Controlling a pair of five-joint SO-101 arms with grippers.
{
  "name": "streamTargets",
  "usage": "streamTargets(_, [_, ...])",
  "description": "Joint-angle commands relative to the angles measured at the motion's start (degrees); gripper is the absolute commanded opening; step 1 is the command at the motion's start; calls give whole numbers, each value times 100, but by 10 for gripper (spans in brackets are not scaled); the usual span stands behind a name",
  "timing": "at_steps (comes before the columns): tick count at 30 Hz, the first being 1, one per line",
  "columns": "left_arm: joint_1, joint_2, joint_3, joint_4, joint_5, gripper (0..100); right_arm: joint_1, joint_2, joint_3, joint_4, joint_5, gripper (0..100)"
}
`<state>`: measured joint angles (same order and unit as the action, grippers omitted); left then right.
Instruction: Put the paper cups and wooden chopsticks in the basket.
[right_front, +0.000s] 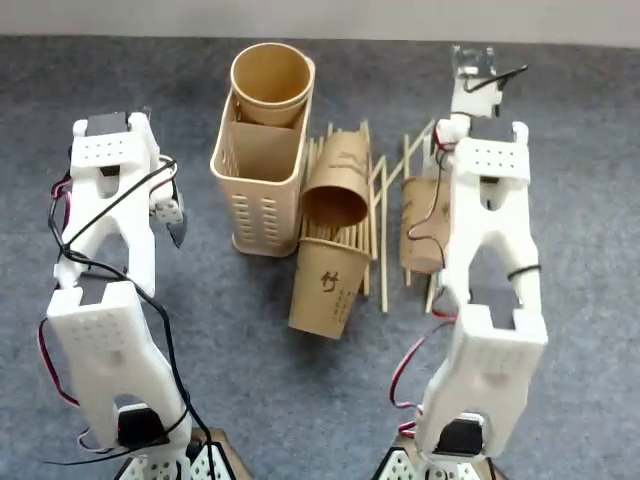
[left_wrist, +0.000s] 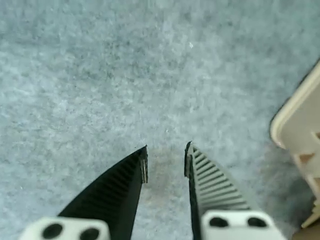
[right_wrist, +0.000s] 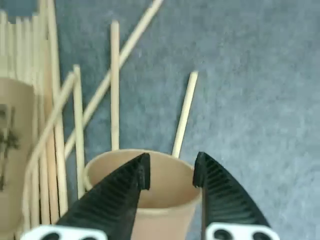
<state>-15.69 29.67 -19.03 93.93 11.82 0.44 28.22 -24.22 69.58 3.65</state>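
A beige basket (right_front: 260, 175) stands on the grey carpet with one paper cup (right_front: 272, 80) upright in its far compartment. Two more cups lie on their sides beside it, one (right_front: 337, 180) above the other (right_front: 328, 285), on a scatter of wooden chopsticks (right_front: 372, 215). A third loose cup (right_front: 420, 225) lies partly under the right arm. My right gripper (right_wrist: 171, 167) is open just over that cup's rim (right_wrist: 150, 197), with chopsticks (right_wrist: 115, 85) beyond it. My left gripper (left_wrist: 165, 160) is open over bare carpet, left of the basket (left_wrist: 300, 130), and holds nothing.
Bare carpet lies left of the basket and in front of the cups. The two arms flank the pile, the left one's dark finger (right_front: 175, 218) close to the basket's side. Another lying cup (right_wrist: 10, 150) is near the right gripper.
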Motion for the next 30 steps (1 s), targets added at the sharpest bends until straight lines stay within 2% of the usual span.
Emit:
streamTargets(1, [-40,-303,-13,-141,220,143,92,224,-1077,1323,237,159])
streamTargets(8, [-66,-312,-13,-123,316,143,479,620,-2536,3116,756,159])
streamTargets(14, [-66,-312,-13,-123,316,143,1253,356,-2255,3160,1451,159])
streamTargets(19, [-57,-312,-13,-158,316,143,1446,-92,-1429,3152,1732,159])
streamTargets(22, [-57,-321,-13,-149,316,143,1209,-198,-1130,3081,1565,159])
streamTargets(27, [-66,-321,-4,-123,316,142,681,-189,-1578,2738,202,159])
streamTargets(30, [-66,-321,-4,-123,316,142,470,-189,-1675,2246,-343,159])
